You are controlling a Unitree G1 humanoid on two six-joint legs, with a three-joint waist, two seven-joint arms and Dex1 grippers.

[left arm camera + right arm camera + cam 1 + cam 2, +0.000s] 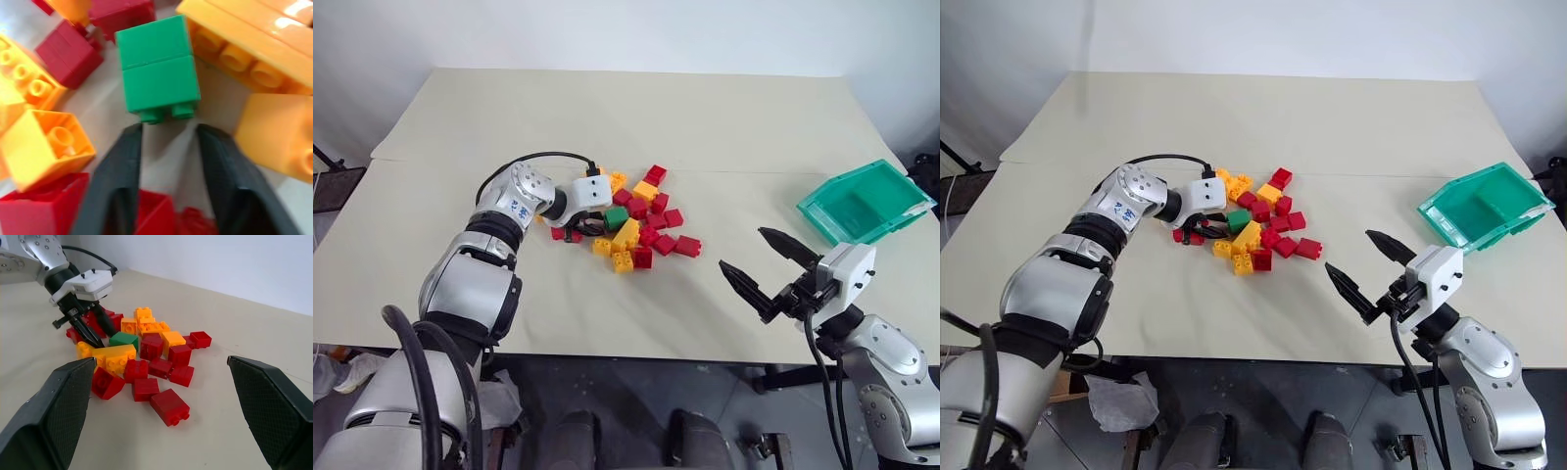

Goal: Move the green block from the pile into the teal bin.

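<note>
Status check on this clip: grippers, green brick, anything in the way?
Left gripper at the pile, fingers just short of the small green plastic brick, not gripping. Right gripper open, idle. Yellow bricks crowd it. Translucent teal bin empty.

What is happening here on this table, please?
The robot is sorting toy bricks. Its left claw is down in the pile of red and yellow bricks, with its two fingers just short of the green block and not yet around it. The green block lies among the other bricks. The teal bin stands apart at the table's right side, with no brick seen inside. The right claw hangs open above the table edge, holding nothing.
</note>
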